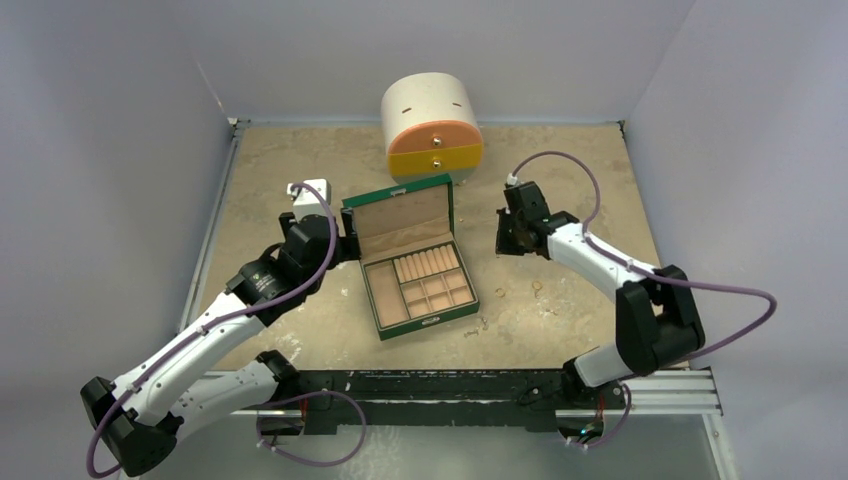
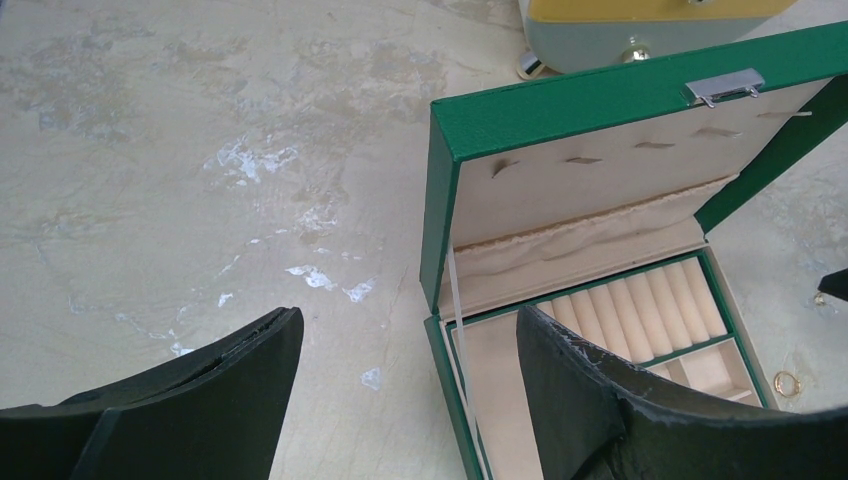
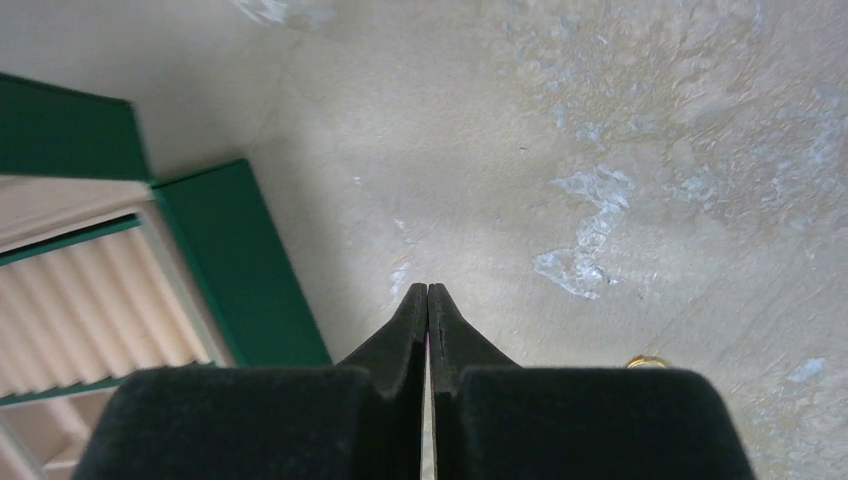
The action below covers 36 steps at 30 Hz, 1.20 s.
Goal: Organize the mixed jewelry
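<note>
Top view: you find the jewelry pieces point(image 1: 537, 290) loose on the table point(image 1: 580, 190), right of the open green box point(image 1: 420, 260)

Left wrist view: your left gripper point(image 2: 408, 330) stands wide at the box's left edge; a gold ring point(image 2: 786, 383) lies beyond the box

Right wrist view: your right gripper point(image 3: 428, 290) is pressed fully closed; a gold hoop point(image 3: 647, 361) lies near its right finger

This is a robotics test cell of the laboratory type. Plain pale walls point(image 1: 100, 150) enclose a mottled beige table point(image 1: 290, 165) on three sides. A left arm point(image 1: 200, 340) and a right arm point(image 1: 620, 275), white and black, are bolted to a black mounting rail point(image 1: 430, 385) at the near edge. Purple cables point(image 1: 740, 289) loop loose along them.
</note>
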Available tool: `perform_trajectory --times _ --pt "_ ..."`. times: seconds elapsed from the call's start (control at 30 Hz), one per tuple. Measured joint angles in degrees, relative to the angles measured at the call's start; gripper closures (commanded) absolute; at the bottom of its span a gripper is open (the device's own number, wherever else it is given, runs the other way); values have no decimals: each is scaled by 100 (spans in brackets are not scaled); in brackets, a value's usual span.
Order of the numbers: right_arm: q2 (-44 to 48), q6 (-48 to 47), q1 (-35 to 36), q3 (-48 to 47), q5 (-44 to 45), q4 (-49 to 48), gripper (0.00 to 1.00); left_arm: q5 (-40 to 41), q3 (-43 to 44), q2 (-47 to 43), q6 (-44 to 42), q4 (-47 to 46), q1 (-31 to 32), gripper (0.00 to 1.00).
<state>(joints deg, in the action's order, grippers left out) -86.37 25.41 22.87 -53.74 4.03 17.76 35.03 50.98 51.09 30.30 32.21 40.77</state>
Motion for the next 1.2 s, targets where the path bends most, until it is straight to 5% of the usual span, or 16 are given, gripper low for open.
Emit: perform_trajectory --times 0.47,1.2 --pt "1158 138 966 -168 -278 208 100 61 -13 17 4 0 0 23" --pt "507 739 2026 -107 -46 -4 100 232 -15 -118 4 0 0 24"
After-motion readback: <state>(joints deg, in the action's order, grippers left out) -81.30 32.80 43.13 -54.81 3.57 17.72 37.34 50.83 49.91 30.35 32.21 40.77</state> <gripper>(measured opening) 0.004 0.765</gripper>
